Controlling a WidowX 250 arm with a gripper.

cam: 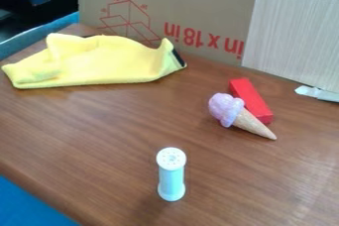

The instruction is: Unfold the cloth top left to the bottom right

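Observation:
The yellow cloth (99, 64) lies at the upper left of the wooden table (119, 131), in front of the cardboard box. It is folded over and rumpled, with a fairly straight lower edge facing the camera. Its top edge rises in uneven humps, and a pointed corner stands up at its right end, where a dark strip shows. How its layers lie underneath is hidden.
An ice cream cone toy (227, 109) leans by a red block (252, 100) right of centre. A white spool of thread stands upright near the front. Behind are a cardboard box (198, 2) and a pale panel (295, 31); a whitish object (317, 93) lies at the right edge.

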